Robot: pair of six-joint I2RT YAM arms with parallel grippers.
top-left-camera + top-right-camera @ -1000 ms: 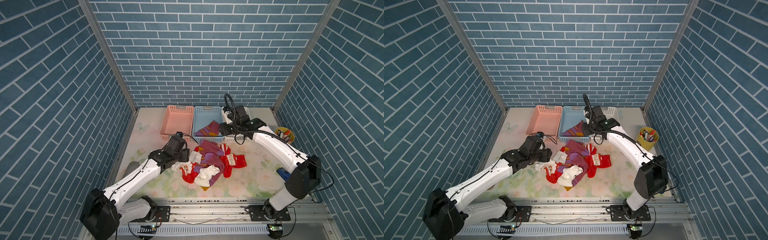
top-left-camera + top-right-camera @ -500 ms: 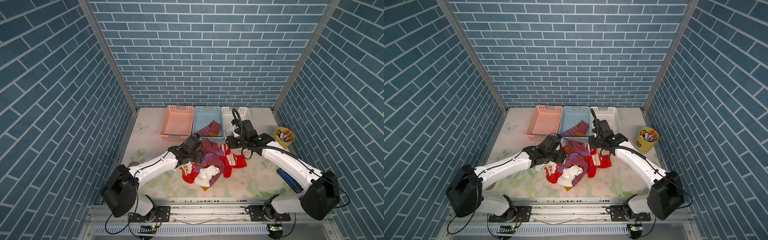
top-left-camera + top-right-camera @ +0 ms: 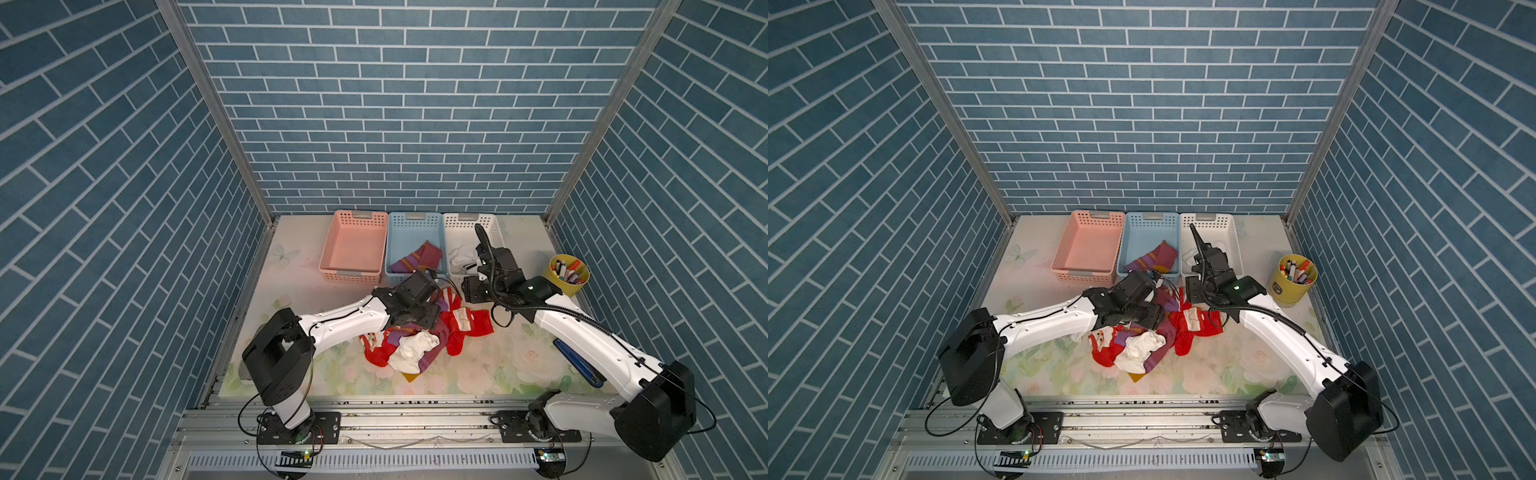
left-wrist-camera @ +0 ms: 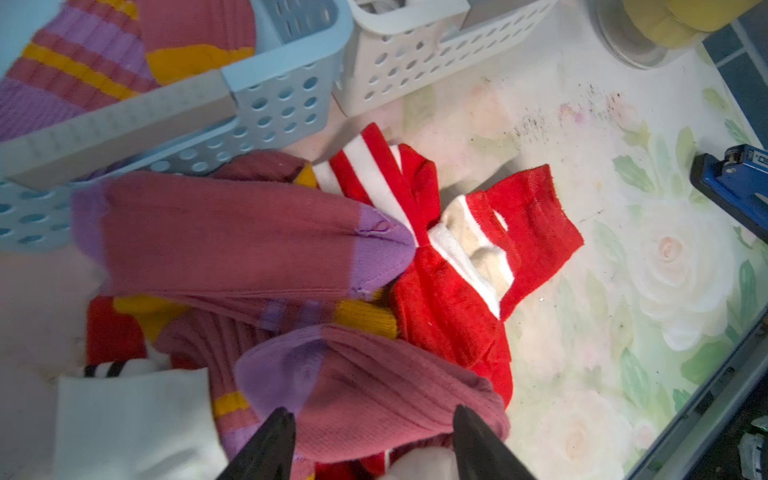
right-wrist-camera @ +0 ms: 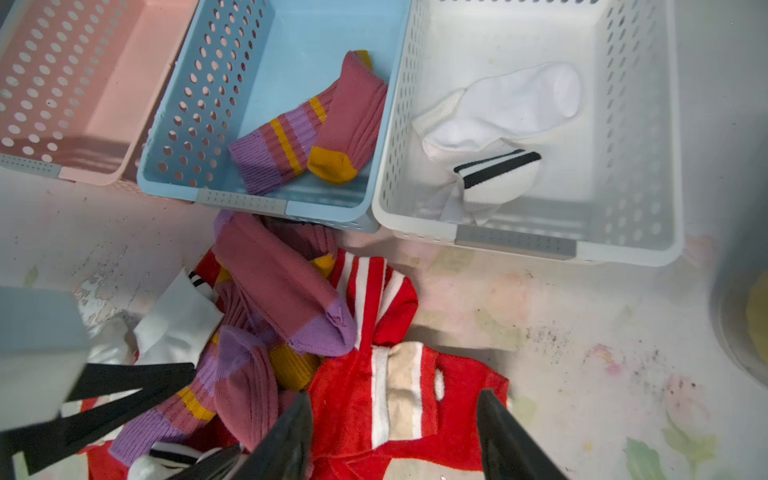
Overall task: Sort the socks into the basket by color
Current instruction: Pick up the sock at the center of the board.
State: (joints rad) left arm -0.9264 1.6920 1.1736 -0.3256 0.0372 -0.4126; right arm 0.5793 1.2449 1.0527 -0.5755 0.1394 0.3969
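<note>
Your left claw (image 4: pixel 370 411) stood spread astride a maroon sock (image 4: pixel 374 386), purple-toed; your right claw (image 5: pixel 393 395) gaped above a red sock (image 5: pixel 345 399) with white stripes. Both lay in the heap (image 3: pixel 415 345) on the floral table (image 3: pixel 519 361), beside the baskets (image 3: pixel 351 275), within blue brick walls (image 3: pixel 395 124).

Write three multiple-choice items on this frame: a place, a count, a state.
1. The sorted purple sock lies in the: A pink basket, B blue basket, C white basket.
2. Baskets holding no sock: A one, B two, C three.
3. The right hand is: A shut on a red sock, B shut on nothing, C open.
Key: B, it lies on the blue floor; A, only the pink basket is bare, the white basket holds a white sock; C, its jaws stand apart above the red sock.
</note>
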